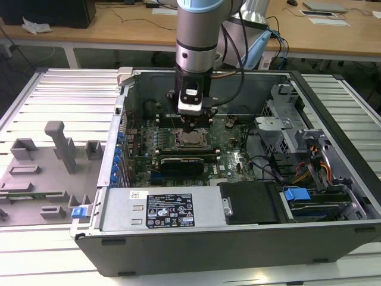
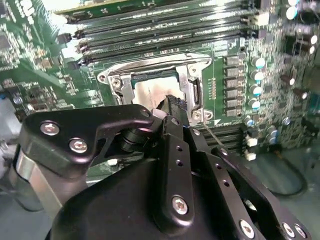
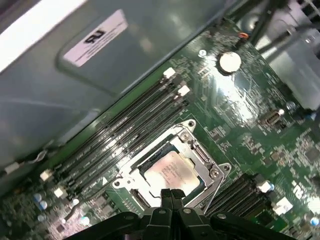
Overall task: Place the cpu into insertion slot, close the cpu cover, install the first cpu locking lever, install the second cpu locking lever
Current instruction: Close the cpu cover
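First wrist view shows cpu (image 3: 171, 171) seated.

item 1: black rectangular sticker (image 1: 170, 210) with white print and symbols, on the grey sheet-metal power supply box (image 1: 122, 211), exterior view; print too small to read.
item 2: small white sticker (image 1: 138, 194), same box; not readable.
item 3: white rectangular sticker (image 3: 95, 36) with dark marks, on the grey metal case wall (image 3: 45, 105), first wrist view; not readable.
item 4: faint printed lines on the silvery-beige square cpu (image 3: 171, 172); not readable.
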`<state>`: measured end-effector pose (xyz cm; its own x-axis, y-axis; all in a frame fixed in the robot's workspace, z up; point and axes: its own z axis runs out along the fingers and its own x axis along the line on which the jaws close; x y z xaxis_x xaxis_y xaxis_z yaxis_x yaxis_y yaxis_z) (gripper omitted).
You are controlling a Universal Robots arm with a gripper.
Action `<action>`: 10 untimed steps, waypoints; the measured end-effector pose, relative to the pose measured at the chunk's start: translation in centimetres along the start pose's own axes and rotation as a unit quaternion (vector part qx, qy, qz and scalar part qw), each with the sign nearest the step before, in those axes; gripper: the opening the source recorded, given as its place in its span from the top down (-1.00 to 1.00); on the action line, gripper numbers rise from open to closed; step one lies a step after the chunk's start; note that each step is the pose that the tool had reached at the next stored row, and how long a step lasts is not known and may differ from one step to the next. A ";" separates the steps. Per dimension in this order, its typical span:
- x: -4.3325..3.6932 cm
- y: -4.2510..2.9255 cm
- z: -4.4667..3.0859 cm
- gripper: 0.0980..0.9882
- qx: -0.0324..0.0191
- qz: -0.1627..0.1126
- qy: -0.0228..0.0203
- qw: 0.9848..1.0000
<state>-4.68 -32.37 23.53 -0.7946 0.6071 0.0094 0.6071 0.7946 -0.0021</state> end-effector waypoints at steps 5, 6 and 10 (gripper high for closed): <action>0.00 0.00 0.04 0.98 0.001 -0.062 0.000 0.998; 0.00 0.00 0.04 0.98 0.001 -0.074 0.000 0.997; 0.00 0.00 0.05 0.98 -0.005 -0.130 0.002 0.992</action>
<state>-4.68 -32.37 23.48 -0.9241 0.3821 0.0120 0.3822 0.9240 0.0107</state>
